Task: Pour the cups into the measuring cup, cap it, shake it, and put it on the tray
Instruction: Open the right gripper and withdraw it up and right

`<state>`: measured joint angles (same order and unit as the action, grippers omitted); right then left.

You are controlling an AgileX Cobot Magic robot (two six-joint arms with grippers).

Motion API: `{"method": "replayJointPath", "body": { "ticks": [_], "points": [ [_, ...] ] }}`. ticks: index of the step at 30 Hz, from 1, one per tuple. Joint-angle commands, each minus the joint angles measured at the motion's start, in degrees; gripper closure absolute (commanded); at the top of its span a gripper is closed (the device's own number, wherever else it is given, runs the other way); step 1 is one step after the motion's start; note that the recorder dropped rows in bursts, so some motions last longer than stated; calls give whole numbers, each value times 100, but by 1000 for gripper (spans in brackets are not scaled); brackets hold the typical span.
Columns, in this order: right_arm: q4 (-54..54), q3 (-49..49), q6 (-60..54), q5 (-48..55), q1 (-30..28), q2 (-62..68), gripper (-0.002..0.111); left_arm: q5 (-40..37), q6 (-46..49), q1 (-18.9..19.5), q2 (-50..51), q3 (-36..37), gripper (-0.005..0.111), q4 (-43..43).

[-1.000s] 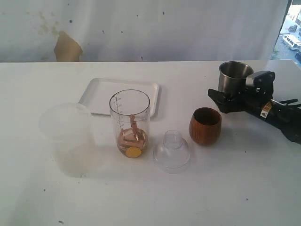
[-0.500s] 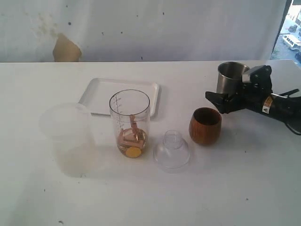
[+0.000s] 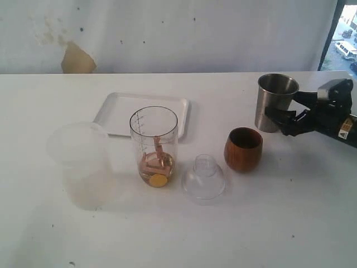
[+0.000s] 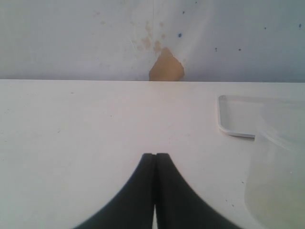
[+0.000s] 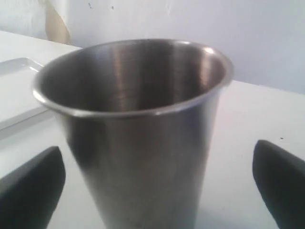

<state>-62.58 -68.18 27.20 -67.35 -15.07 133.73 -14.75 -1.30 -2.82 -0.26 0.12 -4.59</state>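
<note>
A tall clear measuring cup (image 3: 154,146) with printed marks is standing upright near the front middle of a white table (image 3: 167,240). It is uncapped and holding small wooden pieces and something yellow at its bottom. To its right, a rounded brown wooden cup (image 3: 243,149) is sitting upright. Just behind the measuring cup, a flat white tray (image 3: 114,114) is lying with nothing on it. Farther back on the right, a tapered steel tumbler (image 3: 275,100) is standing upright.

A clear dome lid (image 3: 203,178) is resting between the measuring cup and the wooden cup, slightly nearer the front. A wide frosted cup (image 3: 78,162) is standing to the left of the measuring cup. Nothing is blocking the measuring cup.

The right gripper (image 3: 285,109) is spread wide, its fingers (image 5: 33,193) sitting on either side of the tumbler with gaps showing, gripping nothing. The left gripper (image 4: 155,162) is pressed closed and empty, low over bare table.

Compared with a second ago, the right gripper is standing farther right, drawn back from the tumbler. Every other item is sitting where it was.
</note>
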Motion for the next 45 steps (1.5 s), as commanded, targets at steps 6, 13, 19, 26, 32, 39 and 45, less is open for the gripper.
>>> {"method": "replayJointPath", "body": {
  "ticks": [6, 13, 19, 26, 32, 39, 45],
  "points": [
    [-364, 340, -220, -172, -129, -204, 9, 14, 4, 11, 26, -12, 3, 69],
    [-360, 863, -538, -186, -520, -602, 9, 14, 4, 11, 26, -12, 3, 69],
    [-403, 1199, -618, -262, -847, -1149, 9, 14, 4, 11, 26, -12, 3, 69],
    [-1427, 1238, 135, -262, -897, -2754, 9, 14, 4, 11, 26, -12, 3, 69],
    [-1391, 1227, 2637, -262, -897, -4447, 9, 14, 4, 11, 26, -12, 3, 69],
    [-2743, 1403, 4216, 175, -897, -6393, 9, 14, 4, 11, 26, -12, 3, 69],
    [-2756, 2152, 4322, 159, -897, -7906, 9, 14, 4, 11, 26, -12, 3, 69]
  ]
}}
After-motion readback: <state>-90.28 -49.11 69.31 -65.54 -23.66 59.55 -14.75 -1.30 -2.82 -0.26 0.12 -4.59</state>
